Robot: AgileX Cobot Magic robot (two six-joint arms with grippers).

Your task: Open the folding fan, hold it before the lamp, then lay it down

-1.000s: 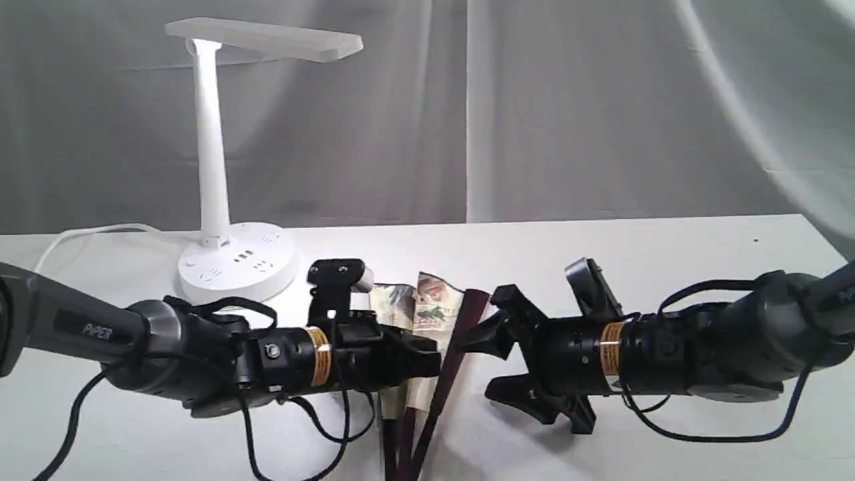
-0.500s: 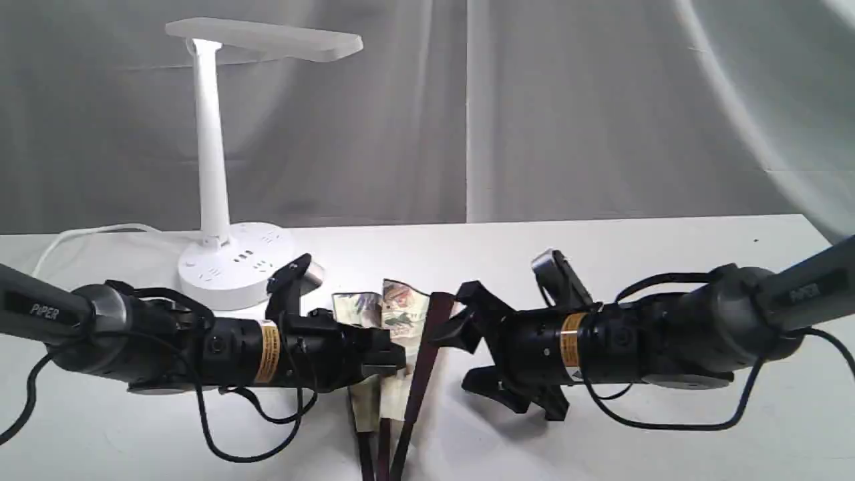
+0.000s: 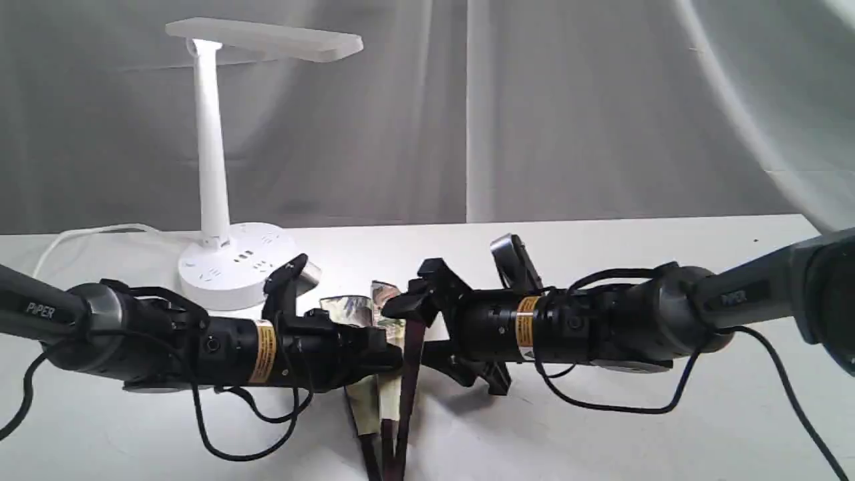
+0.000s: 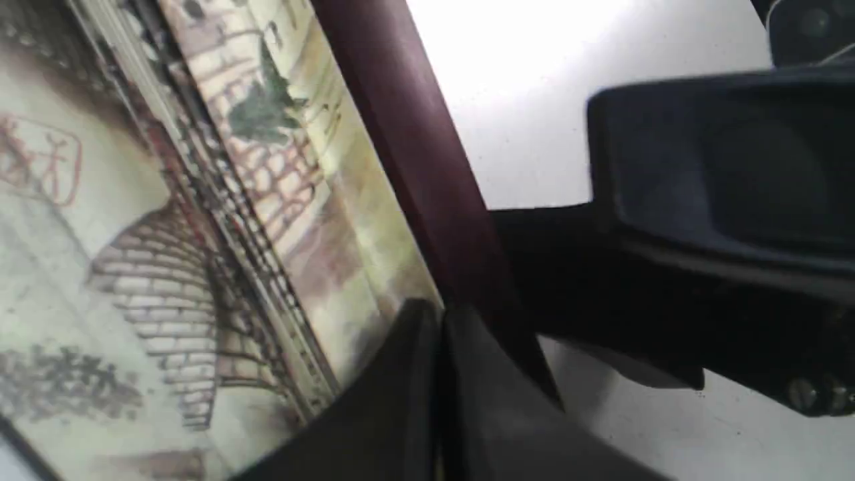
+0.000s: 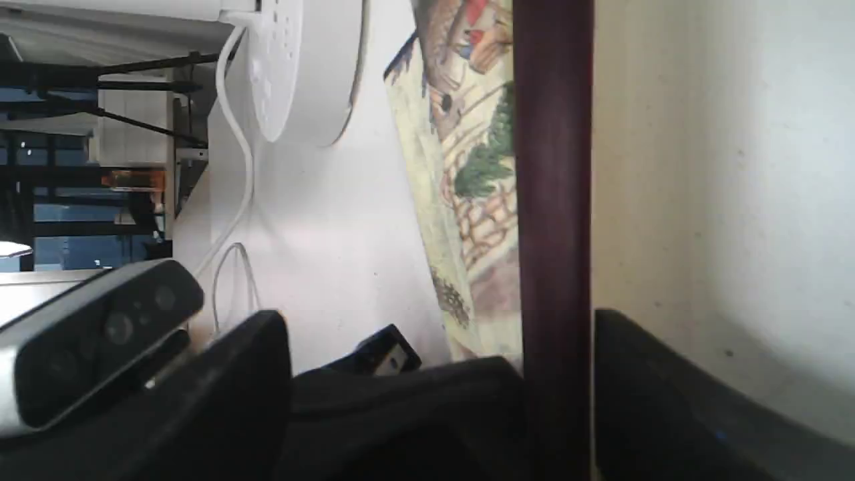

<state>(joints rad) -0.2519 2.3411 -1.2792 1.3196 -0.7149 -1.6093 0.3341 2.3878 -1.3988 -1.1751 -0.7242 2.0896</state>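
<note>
**Fan pinched on the left, straddled on the right**

See left gripper (image 3: 393, 353) (image 4: 437, 347) with fingers pressed flat together, pinching the near edge of the folding fan (image 3: 364, 314) (image 4: 200, 200). Can't make out the contact line itself; hidden under the fingers in the left wrist view.

See right gripper (image 3: 409, 331) (image 5: 558, 374) spread wide, straddling the fan's maroon guard rib (image 3: 407, 381) (image 4: 414, 153) (image 5: 553, 167) and not clamped on it. Can't tell whether either finger touches the rib.

Have both grippers nose to nose just above the white table (image 3: 634, 254), meeting at the fan.

Read the fan as only partly open: a few cream pleats with the painted village scene spread on the left gripper's side, guard rib on the right gripper's side, ribs converging downward and running out of the bottom of the exterior view. Standing tilted, leaf end up.

Place the lamp (image 3: 212, 167) behind the left gripper, near the fan but apart from it: upright post, flat head well above the fan, round socketed base (image 3: 234, 264) (image 5: 300, 67) on the table, white cord (image 3: 80, 234) (image 5: 234, 133) trailing away from the base. Grey curtain (image 3: 568, 107) behind everything.
</note>
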